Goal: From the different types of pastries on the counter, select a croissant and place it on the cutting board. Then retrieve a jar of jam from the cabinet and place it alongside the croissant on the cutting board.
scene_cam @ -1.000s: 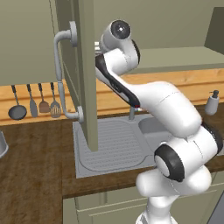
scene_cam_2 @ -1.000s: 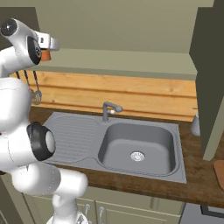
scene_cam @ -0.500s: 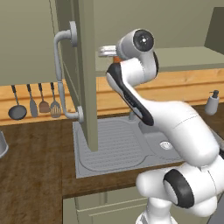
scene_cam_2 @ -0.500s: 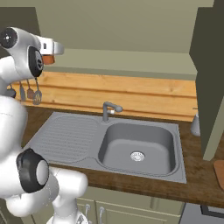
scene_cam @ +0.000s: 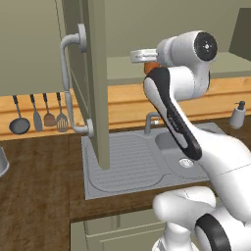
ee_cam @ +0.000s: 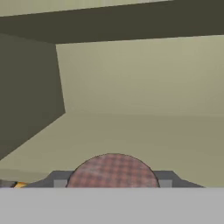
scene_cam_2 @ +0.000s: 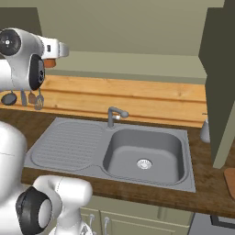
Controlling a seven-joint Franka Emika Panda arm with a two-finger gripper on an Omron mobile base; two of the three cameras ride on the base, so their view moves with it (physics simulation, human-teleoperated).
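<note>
Two steps seem in hand, we judge: the croissant sits outside these frames, so we cannot confirm it; the jam jar (ee_cam: 113,169) still has to reach the board. Nearest, bottom centre of the hand view, its checked lid sits clamped between our gripper (ee_cam: 113,181) fingers. Beyond lies the bare cabinet shelf (ee_cam: 131,131). Top centre of the left view, the jar's orange side shows; the right view adds the sink (scene_cam_2: 144,153) and, at its right edge, a corner of the cutting board (scene_cam_2: 230,180).

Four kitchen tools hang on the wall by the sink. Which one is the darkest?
The ladle, farthest left in the row in the left base view. Its round bowl is near-black; the spatula beside it is grey, and the spoon and slotted turner are brownish.
</note>
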